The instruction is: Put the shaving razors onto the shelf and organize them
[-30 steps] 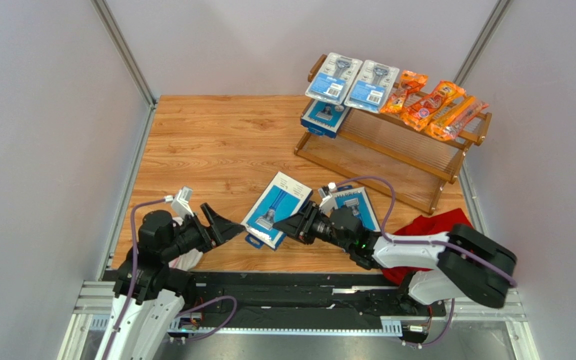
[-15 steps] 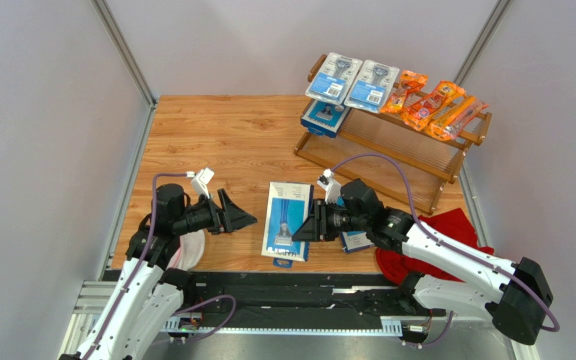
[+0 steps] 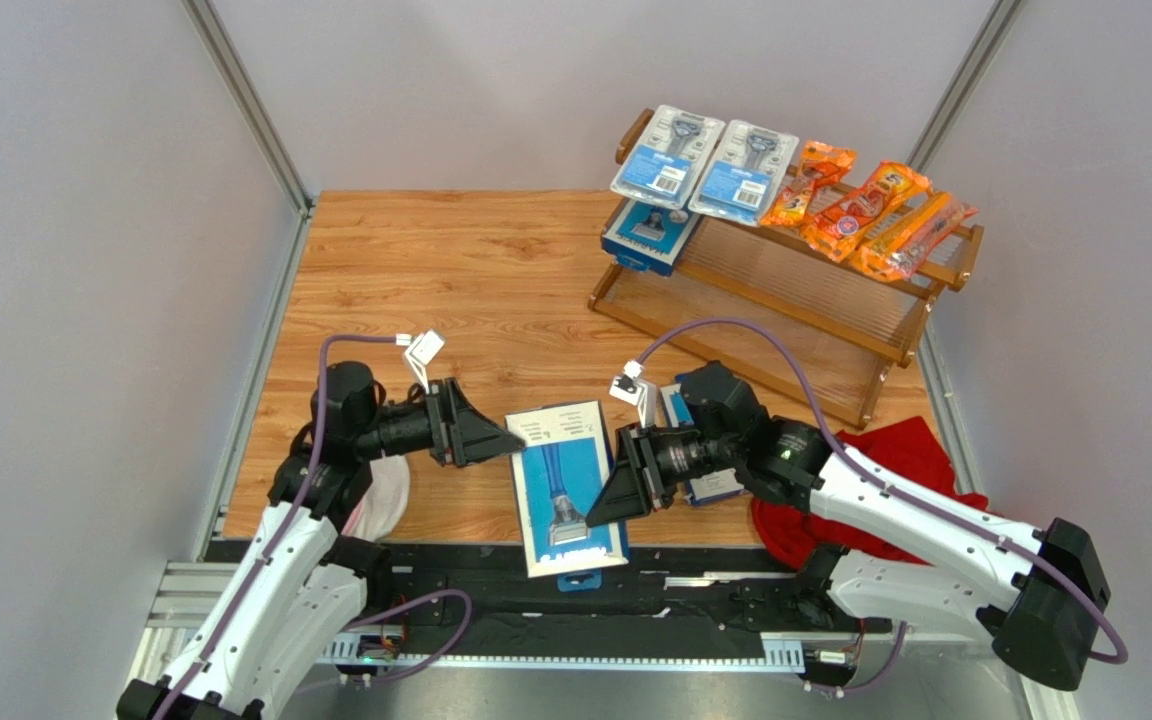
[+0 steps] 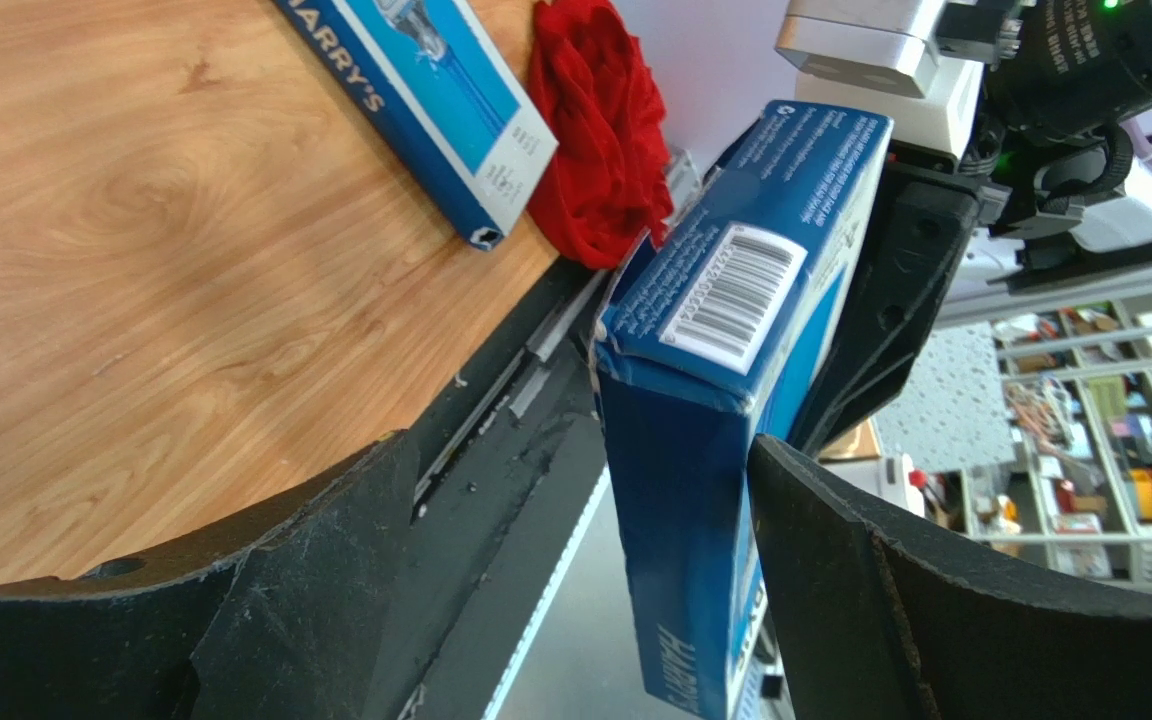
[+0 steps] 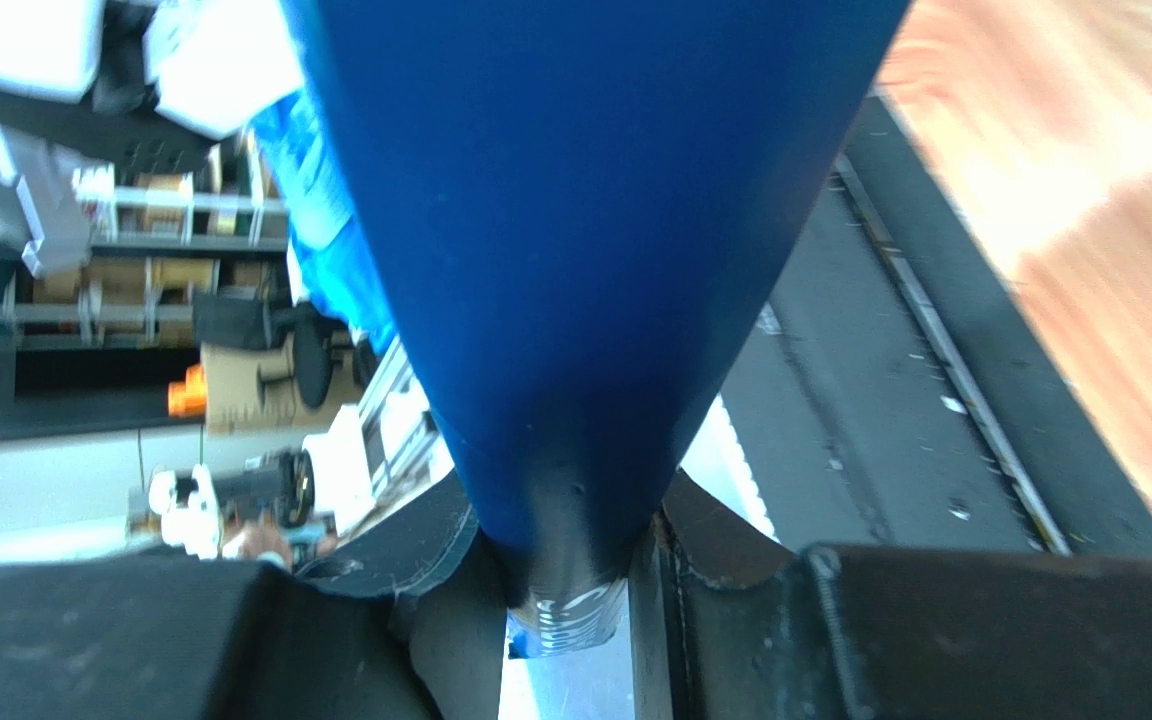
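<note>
Grey walls enclose a wood-grain surface; the shelf stands at its far right corner. Top tier: two blister packs and the orange bags, side by side. Lower tier: a third blue box at the left end, the rest bare slats. Near edge, centre: the held blue box, lifted off the surface and pinched along one side by the right hand. The right wrist view shows that hand's fingers pressed onto the carton. The left hand faces it with fingers spread. In the left wrist view the barcoded end of the carton stands between them, apart from both pads as far as can be seen. A second blue box lies flat on the surface just beside the red cloth, partly under the right arm.

Step in hand, as judged: a hand-to-hand transfer or regrasp of the carton. To do it well, the left hand should centre the carton's broad faces between its pads and close squarely on them. It should take the weight before the right hand lets go, since a grip on a corner would let the carton swivel. Placement then favours the open lower tier, next to the matching box, with faces aligned.
</note>
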{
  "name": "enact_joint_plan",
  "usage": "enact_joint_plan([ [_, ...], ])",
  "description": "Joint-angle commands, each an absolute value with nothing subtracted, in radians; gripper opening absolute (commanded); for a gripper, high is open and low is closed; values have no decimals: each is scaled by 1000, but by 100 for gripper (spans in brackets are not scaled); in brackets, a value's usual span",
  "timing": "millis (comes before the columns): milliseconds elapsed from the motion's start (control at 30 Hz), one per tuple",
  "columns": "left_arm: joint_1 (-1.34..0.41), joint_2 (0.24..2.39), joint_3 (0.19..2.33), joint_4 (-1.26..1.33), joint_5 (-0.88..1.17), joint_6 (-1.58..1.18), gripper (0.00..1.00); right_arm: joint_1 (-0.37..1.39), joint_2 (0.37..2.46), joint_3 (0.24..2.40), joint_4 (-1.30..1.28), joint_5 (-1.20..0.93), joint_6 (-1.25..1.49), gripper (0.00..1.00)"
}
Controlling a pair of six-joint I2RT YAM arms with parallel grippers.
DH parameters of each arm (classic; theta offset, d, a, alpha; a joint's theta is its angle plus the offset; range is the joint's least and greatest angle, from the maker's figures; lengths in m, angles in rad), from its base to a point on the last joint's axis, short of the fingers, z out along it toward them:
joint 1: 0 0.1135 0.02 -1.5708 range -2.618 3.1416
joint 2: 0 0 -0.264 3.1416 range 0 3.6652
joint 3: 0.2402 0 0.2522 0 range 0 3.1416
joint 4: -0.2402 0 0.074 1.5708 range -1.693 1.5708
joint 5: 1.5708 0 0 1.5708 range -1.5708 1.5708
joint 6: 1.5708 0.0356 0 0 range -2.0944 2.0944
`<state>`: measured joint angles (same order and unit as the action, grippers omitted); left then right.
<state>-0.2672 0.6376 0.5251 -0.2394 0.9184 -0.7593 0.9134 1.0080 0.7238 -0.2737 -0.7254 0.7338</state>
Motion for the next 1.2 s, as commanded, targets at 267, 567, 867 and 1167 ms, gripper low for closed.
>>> enact_joint_plan([
  [267,-357,673,494,31,999,-861,33,1014,1094,836,-166,-761,698,7],
  [567,-365,673,495,23,945,-873,0,1020,1010,798,-198,-534,753,51],
  [867,-365,702,466,214,899,-1011,0,1022,760,597,-182,-350,876,82],
  [1167,-367,805,492,359,950,-1081,0,1023,586,454,-184,-310,954,82],
])
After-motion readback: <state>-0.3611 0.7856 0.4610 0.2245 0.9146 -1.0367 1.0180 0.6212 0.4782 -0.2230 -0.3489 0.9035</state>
